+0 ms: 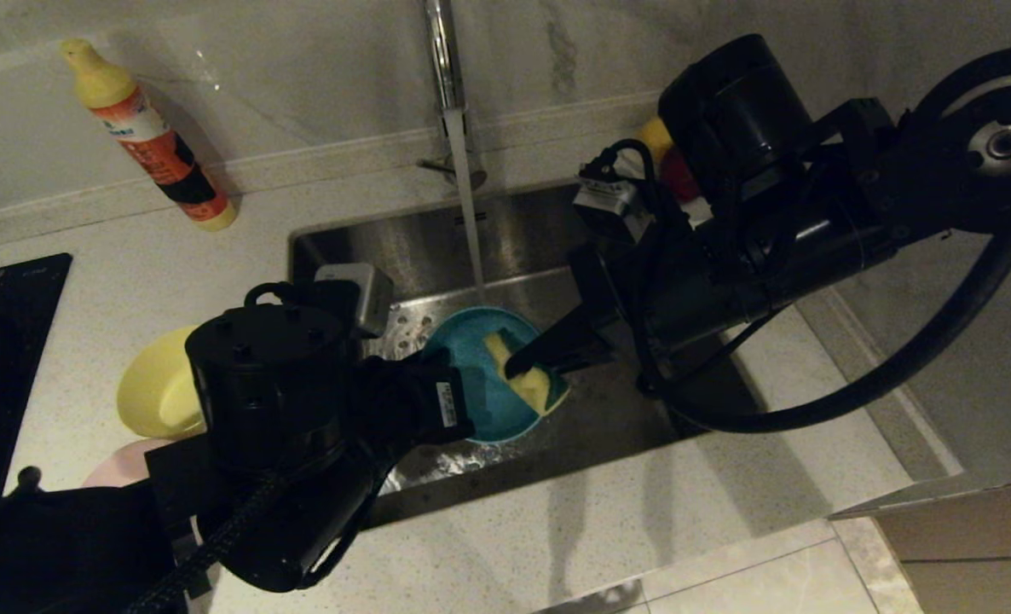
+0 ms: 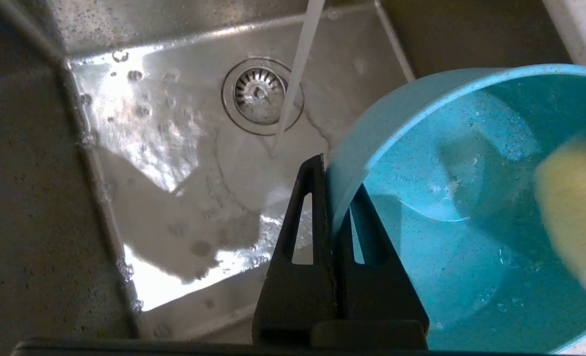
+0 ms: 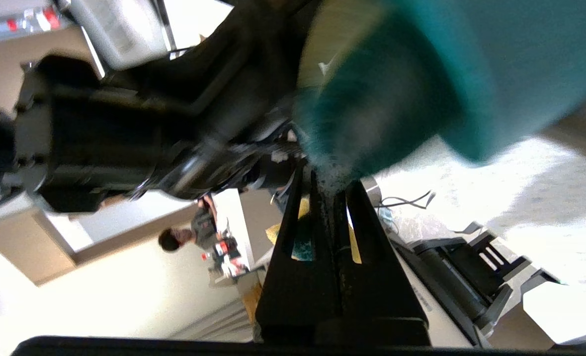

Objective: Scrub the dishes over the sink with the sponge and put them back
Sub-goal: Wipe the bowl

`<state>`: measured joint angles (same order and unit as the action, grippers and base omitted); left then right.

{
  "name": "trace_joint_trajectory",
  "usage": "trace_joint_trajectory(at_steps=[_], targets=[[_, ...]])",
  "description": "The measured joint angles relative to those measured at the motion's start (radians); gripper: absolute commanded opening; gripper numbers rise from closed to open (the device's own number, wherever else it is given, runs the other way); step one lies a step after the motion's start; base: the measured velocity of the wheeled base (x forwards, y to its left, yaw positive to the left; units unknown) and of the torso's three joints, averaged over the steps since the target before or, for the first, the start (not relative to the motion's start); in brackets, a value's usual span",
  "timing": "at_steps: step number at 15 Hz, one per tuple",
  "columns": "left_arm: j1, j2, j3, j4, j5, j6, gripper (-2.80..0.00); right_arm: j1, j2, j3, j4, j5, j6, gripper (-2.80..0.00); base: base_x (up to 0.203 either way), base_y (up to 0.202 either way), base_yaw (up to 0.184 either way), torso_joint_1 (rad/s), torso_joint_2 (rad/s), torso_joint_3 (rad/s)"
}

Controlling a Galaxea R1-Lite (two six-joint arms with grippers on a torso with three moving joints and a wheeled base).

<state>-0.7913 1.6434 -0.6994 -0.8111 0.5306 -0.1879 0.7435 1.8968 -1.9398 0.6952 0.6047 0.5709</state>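
Observation:
My left gripper (image 1: 465, 408) is shut on the rim of the light blue bowl (image 1: 482, 408), holding it tilted over the sink (image 1: 420, 247). In the left wrist view one finger (image 2: 309, 198) lies outside the bowl (image 2: 471, 232) and the other inside. Shut on the sponge (image 1: 533, 385), my right gripper (image 1: 516, 370) presses it inside the bowl; its yellow foam faces up. The right wrist view shows that gripper (image 3: 328, 180) pinching the blurred green sponge (image 3: 367, 123). A yellow bowl (image 1: 158, 394) and a pale pink one (image 1: 122, 465) sit on the counter left of the sink.
Water (image 1: 470, 222) runs from the chrome tap (image 1: 444, 60) just behind the bowl, toward the drain strainer (image 2: 261, 94). An orange bottle with a yellow cap (image 1: 152, 141) stands by the back wall at the left. A black hob (image 1: 2, 341) lies at the far left.

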Motion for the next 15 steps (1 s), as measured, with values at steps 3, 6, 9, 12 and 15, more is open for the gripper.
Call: trace_joint_trajectory(at_steps=[3,6,9,12,15], targets=[[0.000,0.003,-0.009,0.000,0.001,-0.001,-2.80,0.015,0.004,0.000,-0.001,-0.002,0.000,-2.80,0.000,0.000,0.000,0.000,0.00,0.000],[0.000,-0.009,-0.011,0.000,-0.001,-0.006,-2.80,0.014,0.022,0.000,-0.001,-0.014,-0.002,-2.80,0.000,0.000,0.000,0.000,0.00,0.000],[0.000,-0.030,-0.003,0.000,-0.002,-0.009,-2.80,0.003,0.036,0.000,-0.003,-0.026,-0.003,-2.80,0.000,0.000,0.000,0.000,0.00,0.000],[-0.001,-0.040,0.000,0.002,-0.007,0.001,-2.80,-0.004,0.049,0.001,-0.018,-0.030,-0.004,-2.80,0.000,0.000,0.000,0.000,0.00,0.000],[-0.002,-0.040,0.010,0.002,-0.009,0.018,-2.80,0.000,0.061,0.001,-0.073,-0.093,-0.002,-2.80,0.000,0.000,0.000,0.000,0.00,0.000]])
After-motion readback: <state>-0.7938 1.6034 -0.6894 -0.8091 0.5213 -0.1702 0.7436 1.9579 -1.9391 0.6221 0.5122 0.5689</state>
